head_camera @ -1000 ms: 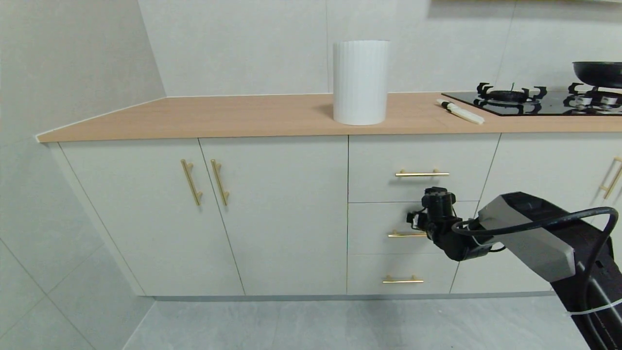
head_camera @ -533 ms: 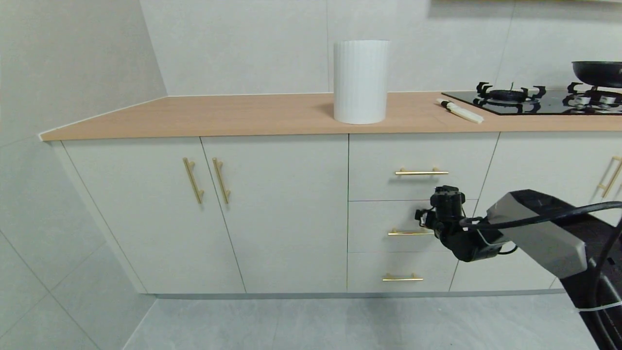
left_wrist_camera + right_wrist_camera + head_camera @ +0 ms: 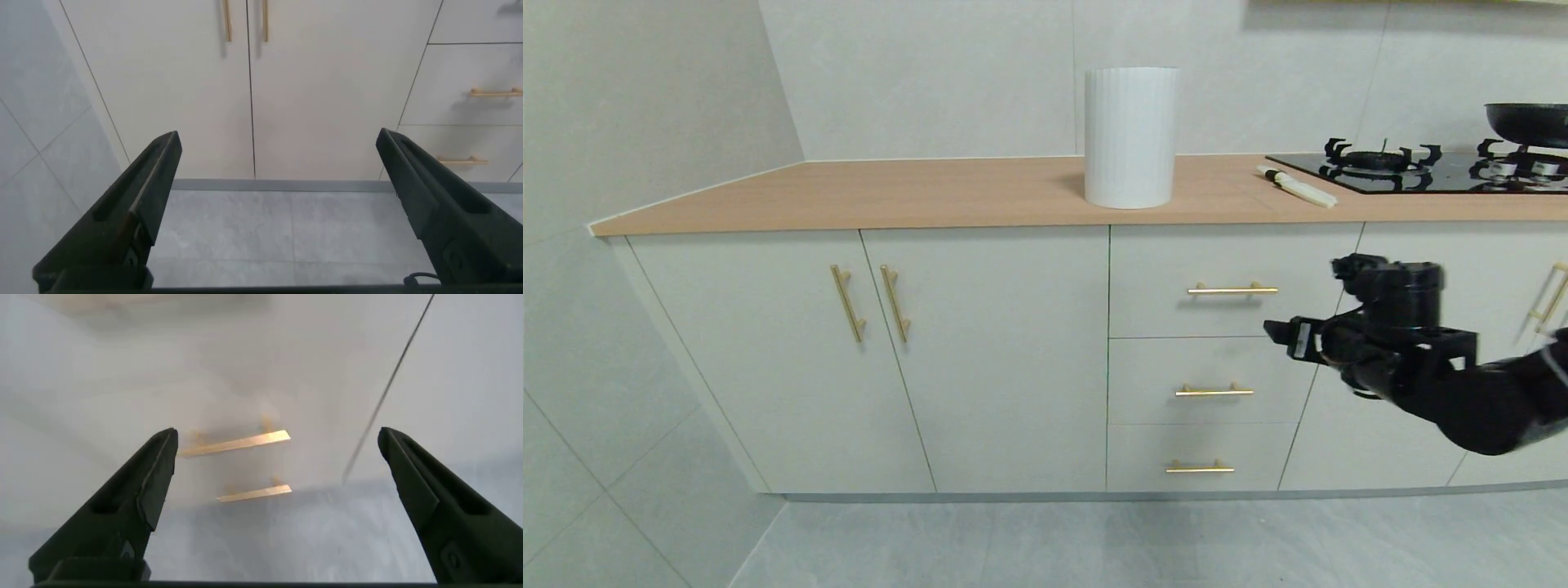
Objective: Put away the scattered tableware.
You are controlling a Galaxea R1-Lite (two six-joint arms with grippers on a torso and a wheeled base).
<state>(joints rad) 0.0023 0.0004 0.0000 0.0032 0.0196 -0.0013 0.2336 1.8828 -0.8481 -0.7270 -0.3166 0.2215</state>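
Raised above the middle brass drawer handle [image 3: 1214,392], black right gripper [image 3: 275,434] gapes; black left gripper [image 3: 278,135], spread, faces the cupboard doors.

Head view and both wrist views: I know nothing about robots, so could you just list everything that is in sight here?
Worktop: one, wood-coloured, on top of the cupboards.
Ribbed container: one, white, upright on the worktop.
Utensil: one, white, lying on the worktop beside the hob.
Hob: one, black, at the worktop's right end.
Pan: one, black, on the hob's far-right burner.
Cupboard doors: two, pale grey with gold handles, left of the drawers.
Drawers: three, pale grey with gold handles, stacked below the container.
Left gripper: one, black, open, low before the cupboard doors.
Right gripper: one, black, open, near the drawers.
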